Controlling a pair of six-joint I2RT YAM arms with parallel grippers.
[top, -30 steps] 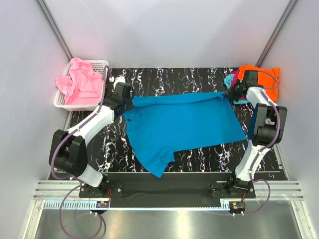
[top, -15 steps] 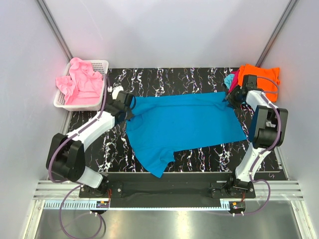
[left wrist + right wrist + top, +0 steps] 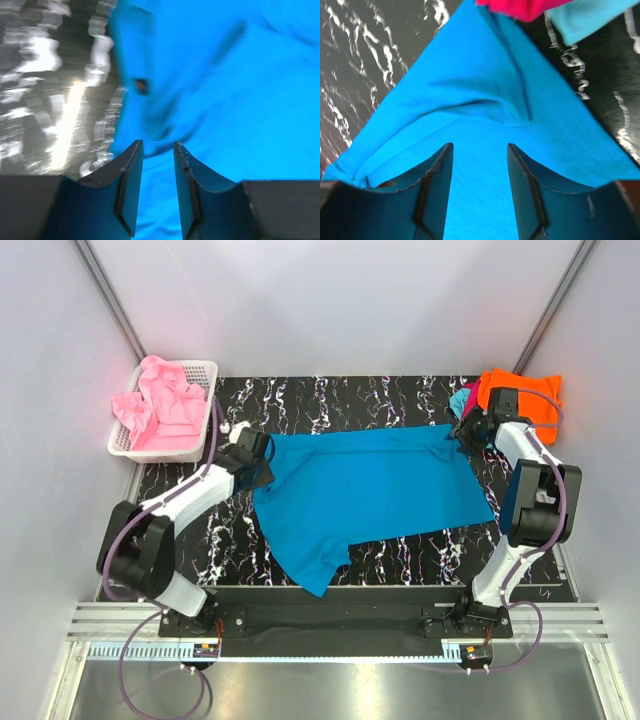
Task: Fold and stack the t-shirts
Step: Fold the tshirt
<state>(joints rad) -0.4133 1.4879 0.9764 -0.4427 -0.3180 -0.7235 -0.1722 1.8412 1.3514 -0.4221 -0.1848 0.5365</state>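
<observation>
Left pincer [image 3: 157, 147] and right pincer [image 3: 480, 147] have parted over the blurry teal-blue t-shirt [image 3: 370, 485].

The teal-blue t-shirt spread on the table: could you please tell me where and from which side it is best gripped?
Probably at its two far corners, the left gripper taking one and the right gripper the other, coming down from above: the teal-blue t-shirt lies flat, so only its edges give the fingers cloth to pinch.

No readable text in any view.
A small dark tag [image 3: 141, 86] lies on the soft teal-blue cloth t-shirt [image 3: 240, 100], close to the shirt's edge; it may be a label, but blur hides any lettering.
</observation>
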